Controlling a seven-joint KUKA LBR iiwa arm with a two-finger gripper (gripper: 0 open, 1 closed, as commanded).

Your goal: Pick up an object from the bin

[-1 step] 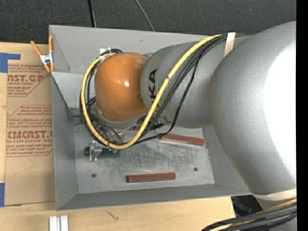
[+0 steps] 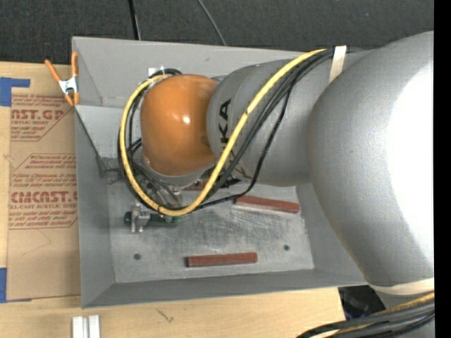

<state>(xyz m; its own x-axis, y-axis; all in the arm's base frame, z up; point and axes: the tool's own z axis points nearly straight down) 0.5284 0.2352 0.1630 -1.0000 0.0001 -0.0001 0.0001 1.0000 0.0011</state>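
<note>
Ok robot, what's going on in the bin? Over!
Gripper low at bin's left, under orange cover. Front bar and right bar, both brown, lie loose, apart from it. Arm hides the rest.

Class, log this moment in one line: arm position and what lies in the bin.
arm: over bin's left side | loose: red-brown bar low in view, second red-brown bar beside arm | held: cannot tell

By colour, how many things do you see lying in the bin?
Red-brown bars: 2
Small green-white thing: 1, perhaps a robot part
Total: 3 seen; the arm covers much of the bin.
</note>
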